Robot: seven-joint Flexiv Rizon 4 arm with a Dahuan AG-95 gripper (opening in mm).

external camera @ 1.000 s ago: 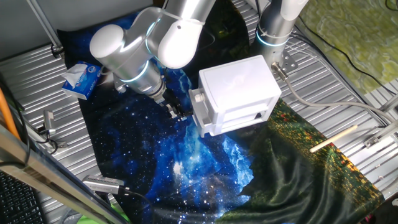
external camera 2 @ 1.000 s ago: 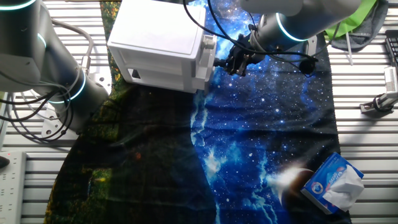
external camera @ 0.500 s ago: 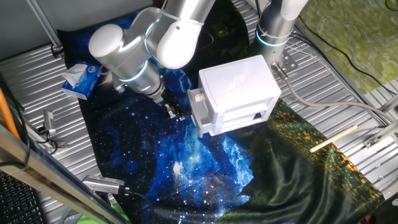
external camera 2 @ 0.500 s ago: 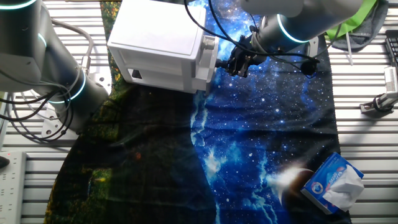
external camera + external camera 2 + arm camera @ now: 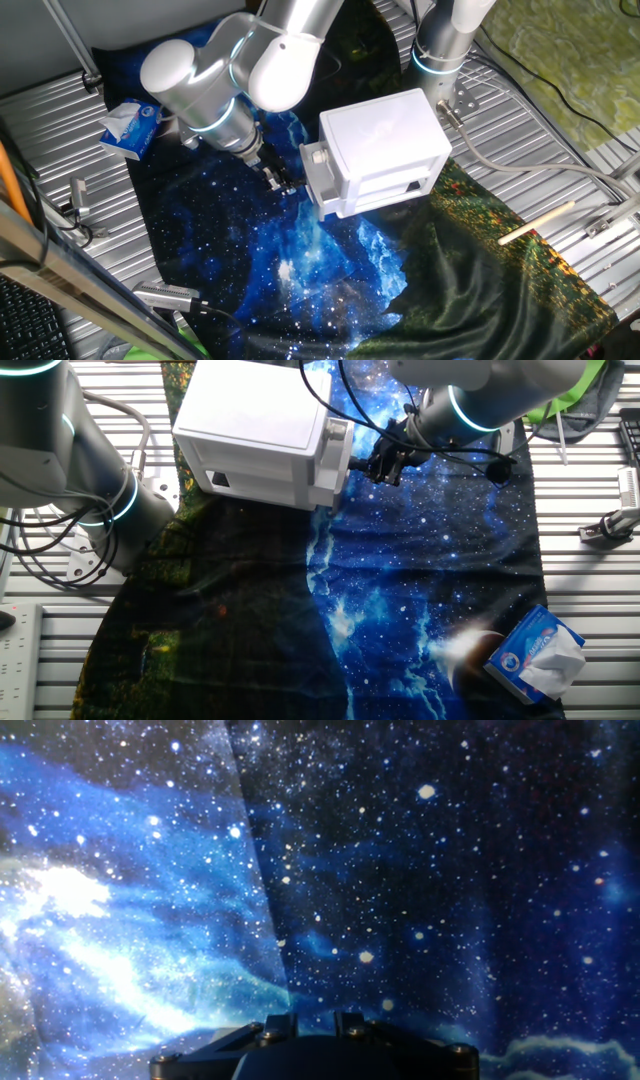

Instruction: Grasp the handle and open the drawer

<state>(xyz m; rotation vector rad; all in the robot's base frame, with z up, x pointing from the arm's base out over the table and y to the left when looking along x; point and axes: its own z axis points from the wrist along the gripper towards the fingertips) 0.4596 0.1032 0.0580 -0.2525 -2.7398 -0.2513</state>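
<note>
The white cabinet [image 5: 385, 145] stands on the starry cloth, also in the other fixed view [image 5: 255, 425]. Its drawer [image 5: 316, 185] is pulled out a little, the front standing off the shell [image 5: 337, 455]. My gripper [image 5: 287, 183] [image 5: 370, 463] is right at the drawer front and shut on the handle [image 5: 355, 461], which is mostly hidden between the dark fingers. The hand view shows only blue cloth beyond the gripper [image 5: 315, 1020]; no handle or drawer shows there.
A blue tissue packet [image 5: 130, 127] [image 5: 540, 652] lies on the cloth's edge. A second arm's base [image 5: 440, 50] [image 5: 95, 480] stands behind the cabinet. A wooden stick [image 5: 535, 222] lies on the metal table. The cloth [image 5: 300, 270] stretches in front of the drawer.
My gripper has moved slightly away from the cabinet, and the drawer front has slid out with it by a small amount.
</note>
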